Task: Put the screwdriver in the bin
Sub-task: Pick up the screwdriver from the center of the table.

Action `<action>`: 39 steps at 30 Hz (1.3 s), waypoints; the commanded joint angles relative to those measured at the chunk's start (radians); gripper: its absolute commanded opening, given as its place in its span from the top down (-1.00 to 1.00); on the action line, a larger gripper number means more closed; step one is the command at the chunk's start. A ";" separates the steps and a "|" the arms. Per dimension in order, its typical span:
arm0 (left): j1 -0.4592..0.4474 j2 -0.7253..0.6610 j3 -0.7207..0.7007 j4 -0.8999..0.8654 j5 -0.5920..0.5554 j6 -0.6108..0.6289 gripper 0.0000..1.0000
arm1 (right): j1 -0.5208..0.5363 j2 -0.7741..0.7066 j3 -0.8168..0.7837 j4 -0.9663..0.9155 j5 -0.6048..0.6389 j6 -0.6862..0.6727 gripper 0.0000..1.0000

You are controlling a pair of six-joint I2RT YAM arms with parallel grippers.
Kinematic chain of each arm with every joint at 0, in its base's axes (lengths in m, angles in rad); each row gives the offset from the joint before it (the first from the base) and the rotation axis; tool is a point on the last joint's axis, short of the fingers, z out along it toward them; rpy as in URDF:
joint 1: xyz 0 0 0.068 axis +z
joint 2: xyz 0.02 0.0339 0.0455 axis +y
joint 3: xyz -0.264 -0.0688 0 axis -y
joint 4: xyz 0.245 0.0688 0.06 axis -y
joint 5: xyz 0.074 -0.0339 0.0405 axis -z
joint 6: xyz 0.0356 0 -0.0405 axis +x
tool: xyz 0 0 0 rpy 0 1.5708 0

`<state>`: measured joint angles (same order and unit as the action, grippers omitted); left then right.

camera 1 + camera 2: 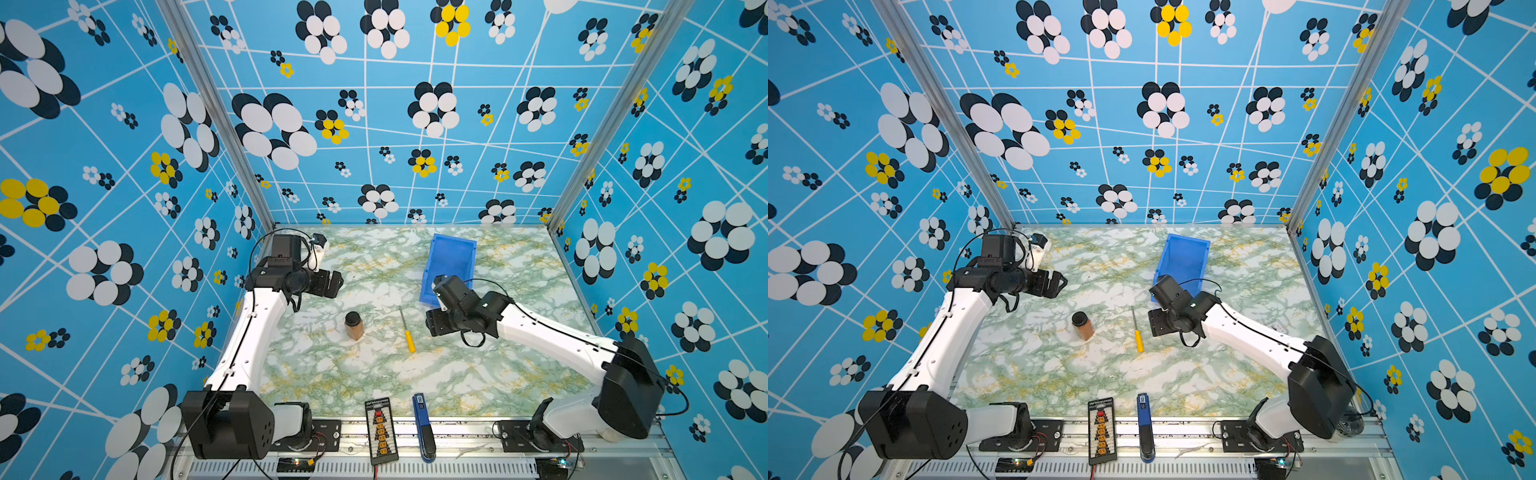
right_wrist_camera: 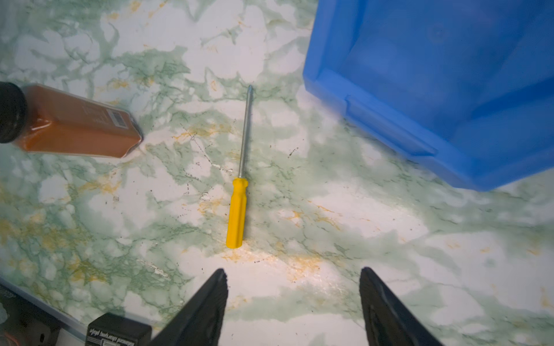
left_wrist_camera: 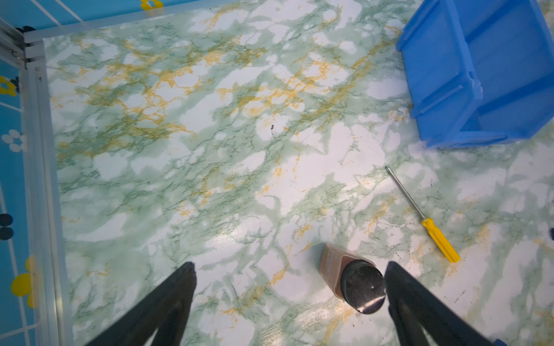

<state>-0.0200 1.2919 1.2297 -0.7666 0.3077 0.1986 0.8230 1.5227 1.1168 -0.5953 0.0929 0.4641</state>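
The screwdriver [image 1: 408,332] [image 1: 1137,332], with a yellow handle and a thin metal shaft, lies flat on the marble table near its middle; it also shows in the wrist views [image 3: 440,239] [image 2: 236,212]. The blue bin [image 1: 453,257] [image 1: 1184,255] [image 3: 467,69] [image 2: 419,90] stands behind it, toward the back right. My right gripper [image 1: 436,323] [image 1: 1156,323] [image 2: 293,271] hovers just right of the screwdriver, in front of the bin, open with nothing between its fingers. My left gripper [image 1: 337,281] [image 1: 1061,282] [image 3: 289,266] hangs at the back left, open and empty.
A brown jar with a black lid [image 1: 354,325] [image 1: 1082,325] [image 3: 353,275] [image 2: 75,131] stands left of the screwdriver. At the front edge lie a black board with orange connectors [image 1: 380,428] and a blue-and-black pen-like tool [image 1: 423,424]. Patterned walls enclose three sides.
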 commanded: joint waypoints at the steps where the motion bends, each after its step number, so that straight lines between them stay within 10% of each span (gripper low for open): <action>1: -0.015 -0.032 0.052 -0.083 0.051 0.011 -0.99 | 0.030 0.077 0.062 -0.021 -0.041 0.024 -0.32; 39: -0.103 -0.134 0.115 -0.161 0.139 -0.017 -0.98 | 0.105 0.467 0.247 -0.082 -0.032 0.057 0.20</action>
<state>-0.1150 1.1751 1.3216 -0.9379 0.4347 0.1997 0.9211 1.9739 1.3479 -0.6342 0.0288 0.5133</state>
